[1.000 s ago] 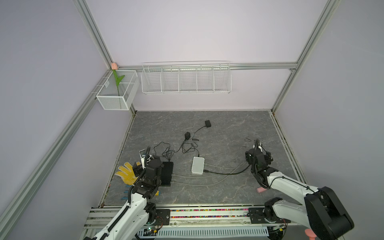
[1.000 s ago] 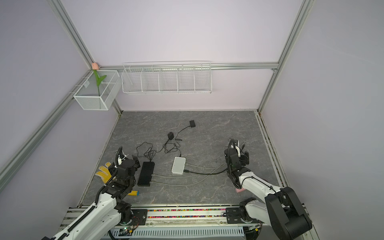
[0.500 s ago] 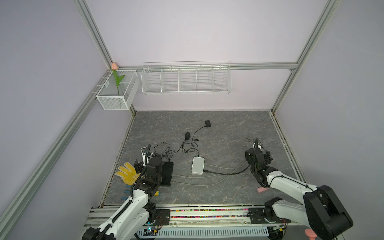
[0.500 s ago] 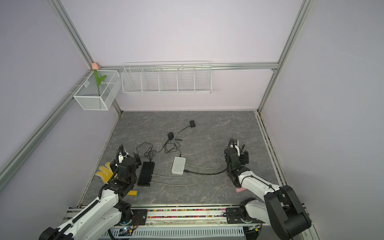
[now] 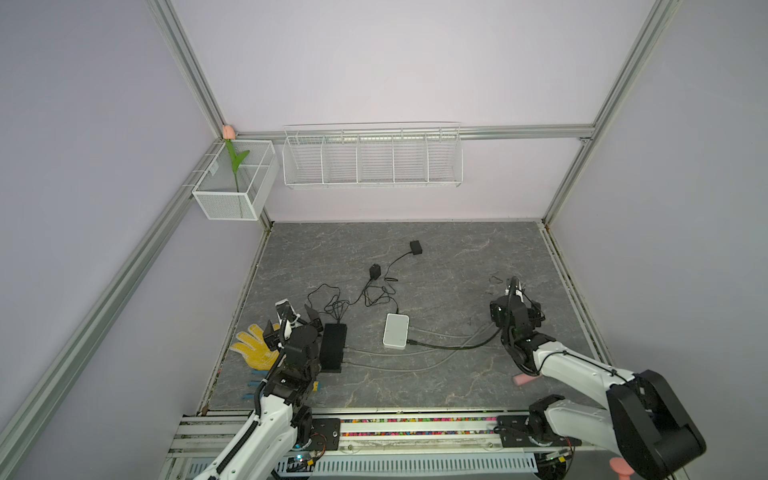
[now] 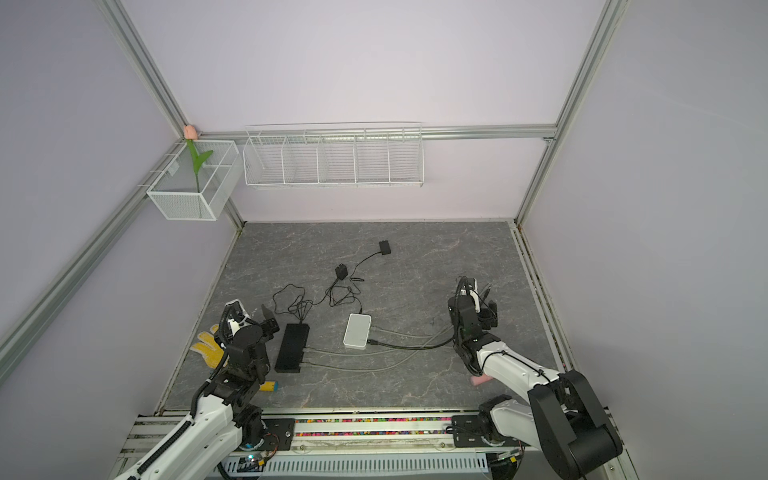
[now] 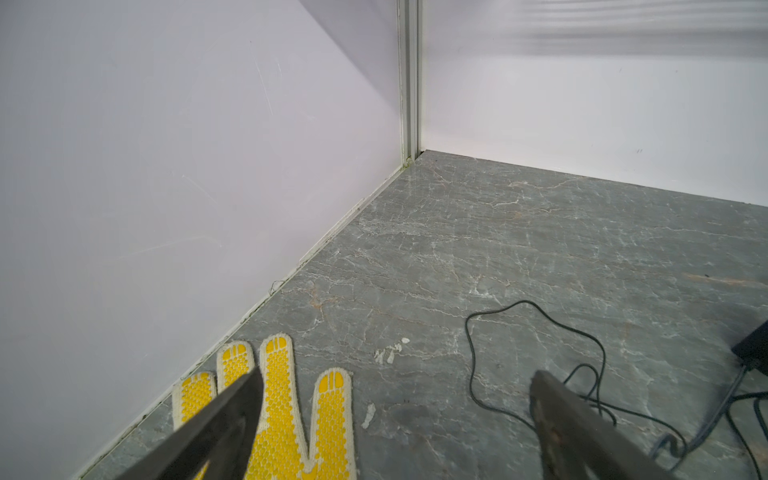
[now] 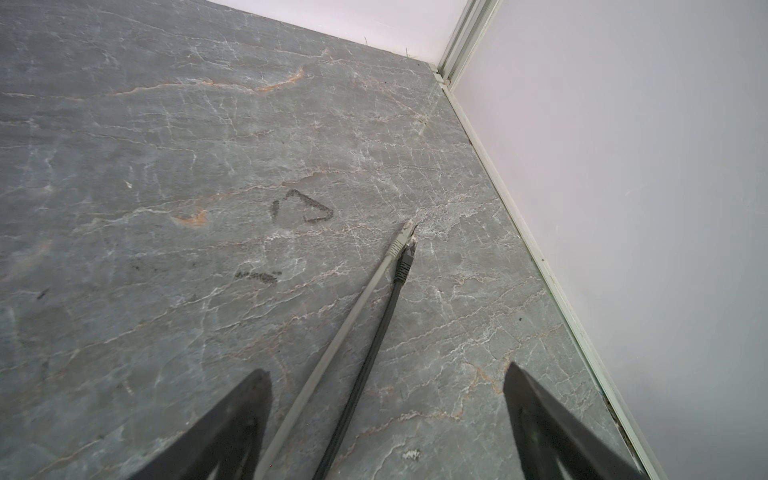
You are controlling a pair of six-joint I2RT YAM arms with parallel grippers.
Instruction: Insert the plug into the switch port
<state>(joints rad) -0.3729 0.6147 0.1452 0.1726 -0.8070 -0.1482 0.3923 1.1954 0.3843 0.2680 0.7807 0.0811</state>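
Released right end effector (image 8: 387, 370) should pinch only the light grey cable plug (image 8: 402, 237), squarely, sparing the dark plug (image 8: 404, 266) alongside.

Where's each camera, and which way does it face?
Top views: high in front, looking down at table and back wall; both arms show.
Left wrist: on left arm, facing back-left corner; left gripper open, glove beside.
Right wrist: on right arm, facing back-right corner; right gripper open, cables ahead.
Shared: glove, left wrist and top views.
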